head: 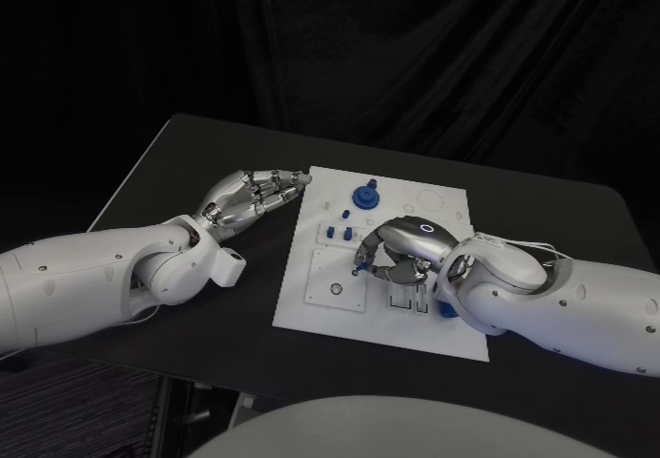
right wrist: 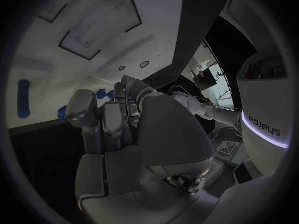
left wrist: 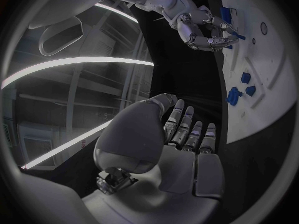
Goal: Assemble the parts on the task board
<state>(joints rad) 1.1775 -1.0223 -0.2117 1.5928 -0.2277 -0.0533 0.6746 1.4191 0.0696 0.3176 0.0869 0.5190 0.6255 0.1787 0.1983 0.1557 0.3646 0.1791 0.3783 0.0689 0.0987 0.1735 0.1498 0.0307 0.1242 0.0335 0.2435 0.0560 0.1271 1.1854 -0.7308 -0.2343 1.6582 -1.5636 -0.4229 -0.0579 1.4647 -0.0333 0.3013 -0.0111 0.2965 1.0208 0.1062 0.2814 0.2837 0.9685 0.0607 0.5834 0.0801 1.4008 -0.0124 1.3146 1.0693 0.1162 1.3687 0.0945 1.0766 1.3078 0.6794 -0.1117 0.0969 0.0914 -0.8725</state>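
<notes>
The white task board (head: pixel 347 324) lies in the middle of the black table. A round blue part (head: pixel 366 196) stands near its far edge, and two small blue parts (head: pixel 341 233) stand in its left half. My right hand (head: pixel 399 252) hovers over the board's middle with its fingers curled, and pinches a thin blue part (left wrist: pixel 236 35) at its fingertips. My left hand (head: pixel 256 198) hovers at the board's far left corner, fingers stretched toward the edge, with nothing in it. In the left wrist view its little-finger side faces the board (left wrist: pixel 258 114) and the blue parts (left wrist: pixel 239 87).
A recessed square plate with a small hole (head: pixel 336 284) sits in the board's near left part. Slots (head: pixel 406 303) lie beside my right wrist. Another blue bit (head: pixel 447 308) shows under the right forearm. Bare black table (head: pixel 193 162) surrounds the board.
</notes>
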